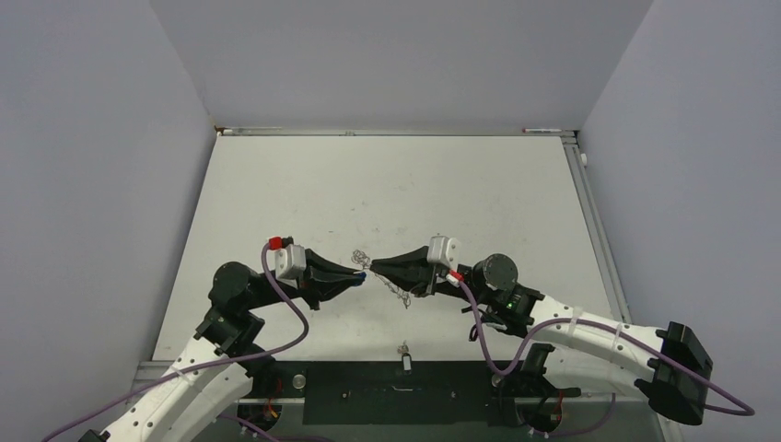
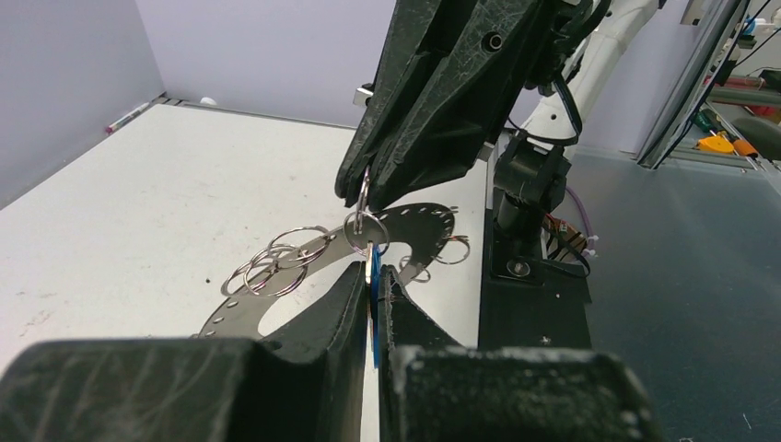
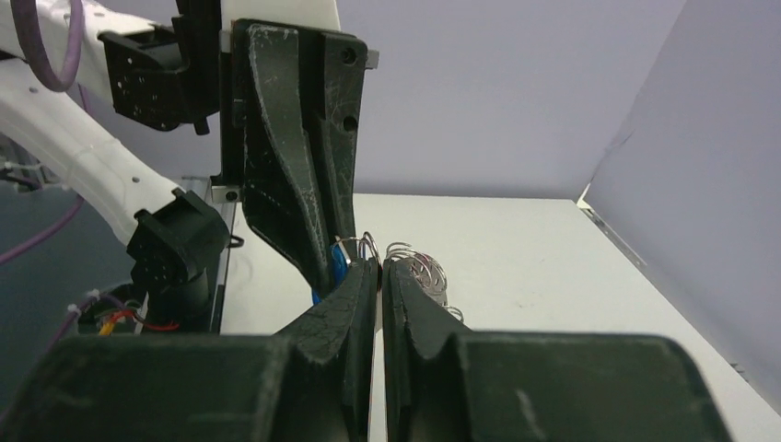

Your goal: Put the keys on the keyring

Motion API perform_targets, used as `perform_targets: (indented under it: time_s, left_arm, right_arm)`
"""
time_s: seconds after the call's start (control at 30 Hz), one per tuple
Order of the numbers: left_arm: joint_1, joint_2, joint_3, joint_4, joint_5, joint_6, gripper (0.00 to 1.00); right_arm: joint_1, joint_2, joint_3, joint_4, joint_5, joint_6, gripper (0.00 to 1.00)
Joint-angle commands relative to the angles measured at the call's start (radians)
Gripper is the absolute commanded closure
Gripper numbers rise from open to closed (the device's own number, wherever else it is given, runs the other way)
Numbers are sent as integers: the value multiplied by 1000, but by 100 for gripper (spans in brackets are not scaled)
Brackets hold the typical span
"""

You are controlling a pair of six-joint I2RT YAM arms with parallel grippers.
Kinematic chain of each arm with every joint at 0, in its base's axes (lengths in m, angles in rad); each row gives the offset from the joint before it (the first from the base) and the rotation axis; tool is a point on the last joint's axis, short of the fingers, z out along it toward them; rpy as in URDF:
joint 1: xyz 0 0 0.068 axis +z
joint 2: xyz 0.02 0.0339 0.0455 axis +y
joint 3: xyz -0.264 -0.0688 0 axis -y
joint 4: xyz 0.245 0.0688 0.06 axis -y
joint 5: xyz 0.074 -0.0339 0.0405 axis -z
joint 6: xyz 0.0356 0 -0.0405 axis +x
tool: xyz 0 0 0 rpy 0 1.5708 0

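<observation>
My left gripper [image 2: 371, 269] is shut on the blue-headed key [image 2: 375, 318], whose silver blade [image 2: 369, 260] sticks out past the fingertips and touches a wire loop of the keyring [image 2: 419, 221]. The keyring is a flat grey plate held tilted above the table, with several wire loops [image 2: 276, 262] along its edge. My right gripper [image 3: 379, 262] faces the left one tip to tip and is shut on one of those loops [image 2: 366, 198]. From above, both tips [image 1: 368, 271] meet over the near middle of the table, and the blue key [image 1: 366, 274] shows as a blue speck.
A small metal object [image 1: 403, 349] lies at the table's [image 1: 387, 184] near edge between the two arm bases; it is too small to tell what it is. Grey walls stand on three sides. The black base plate [image 2: 534, 295] runs along the table's near edge.
</observation>
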Motion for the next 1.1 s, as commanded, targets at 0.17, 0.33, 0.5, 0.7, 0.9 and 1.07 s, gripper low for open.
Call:
perform_targets:
  time_s: [0.17,0.33,0.5,0.7,0.9,1.07]
  left_arm:
    - [3,-16,34,-10,-33,10,100]
    - [3,-24,38,-36,-56,29,100]
    - [3,-25,41,-48,-77,41,100]
    - [3,-10,49,-65,-99,52,100]
    - [3,2,54,-74,-103,59,100]
    - [3,-4,52,-75,-112,63,100]
  right_arm:
    - [-40,76,-27,503,37,210,95]
    - [-68,110,-76,668,113,350,95]
    - [-66,125,-92,699,201,425,95]
    - [-6,149,-119,737,350,445,95]
    - [48,216,-134,805,507,447,95]
    - [80,236,-124,800,599,445,95]
